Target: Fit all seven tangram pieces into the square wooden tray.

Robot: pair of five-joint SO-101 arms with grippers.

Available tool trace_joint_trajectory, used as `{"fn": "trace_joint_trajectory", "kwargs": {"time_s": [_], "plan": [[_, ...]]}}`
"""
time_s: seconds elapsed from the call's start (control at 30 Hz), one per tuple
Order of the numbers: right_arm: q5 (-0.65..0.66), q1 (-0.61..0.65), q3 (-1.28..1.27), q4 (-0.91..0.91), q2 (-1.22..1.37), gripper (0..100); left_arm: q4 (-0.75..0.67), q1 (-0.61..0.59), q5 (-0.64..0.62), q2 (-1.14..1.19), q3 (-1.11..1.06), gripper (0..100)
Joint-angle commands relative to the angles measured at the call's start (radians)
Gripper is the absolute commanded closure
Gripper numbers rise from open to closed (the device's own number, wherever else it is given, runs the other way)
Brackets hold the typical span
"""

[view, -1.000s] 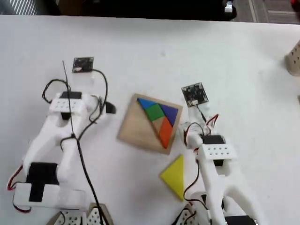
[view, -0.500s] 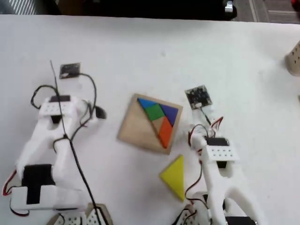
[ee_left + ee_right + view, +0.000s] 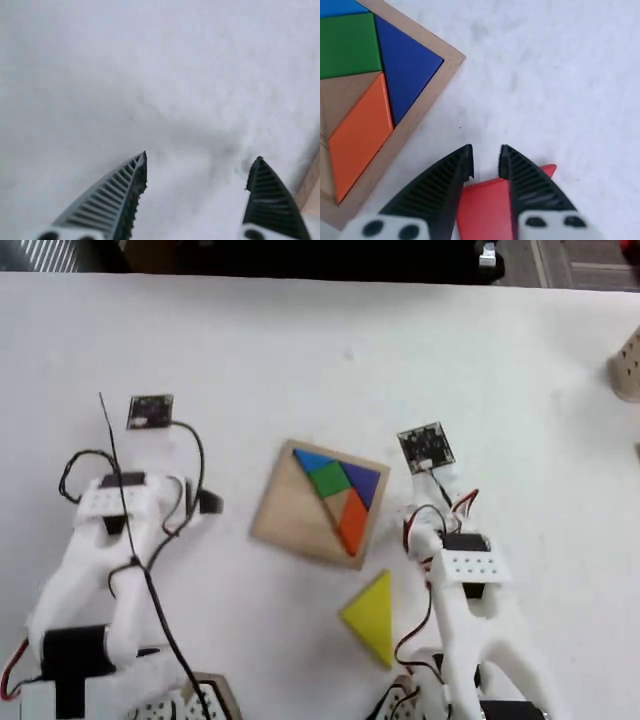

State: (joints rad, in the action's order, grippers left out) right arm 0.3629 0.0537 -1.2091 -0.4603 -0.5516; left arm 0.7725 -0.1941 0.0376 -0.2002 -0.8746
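The square wooden tray lies mid-table with a light blue, a green, a dark blue and an orange piece in its right half; the left half is bare wood. A yellow triangle lies on the table in front of the tray. My right gripper hovers beside the tray's corner, fingers a narrow gap apart, over a red piece lying flat beneath it. My left gripper stands wide open over bare table, left of the tray's edge.
A wooden object stands at the far right table edge. Another wooden item sits at the near edge by the left arm's base. Black cables trail over the left arm. Open white tabletop lies beyond the tray.
The left arm has drawn back and leftward, away from the tray. The right arm has eased slightly back from the tray. The pieces have not moved.
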Motion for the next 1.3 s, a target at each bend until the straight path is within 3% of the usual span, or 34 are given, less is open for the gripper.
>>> {"fn": "trace_joint_trajectory", "kwargs": {"time_s": [0.0,0.33,0.63,1.0,1.27], "plan": [[0.011,-0.01,0.005,-0.004,-0.031,81.1,-0.051,0.01,0.032,-0.17,-0.094,68],[0.012,-0.013,-0.008,-0.036,-0.039,84.2,-0.051,0.008,0.064,-0.246,-0.17,68],[0.006,-0.101,0.012,-0.15,-0.045,84.2,-0.052,-0.027,0.066,-0.246,-0.17,68],[0.003,-0.101,-0.034,-0.36,-0.24,84.3,-0.072,-0.088,0.066,-0.246,-0.175,68],[-0.021,-0.094,-0.071,-0.363,-0.309,84.0,-0.104,-0.09,0.066,-0.245,-0.176,68]]}}
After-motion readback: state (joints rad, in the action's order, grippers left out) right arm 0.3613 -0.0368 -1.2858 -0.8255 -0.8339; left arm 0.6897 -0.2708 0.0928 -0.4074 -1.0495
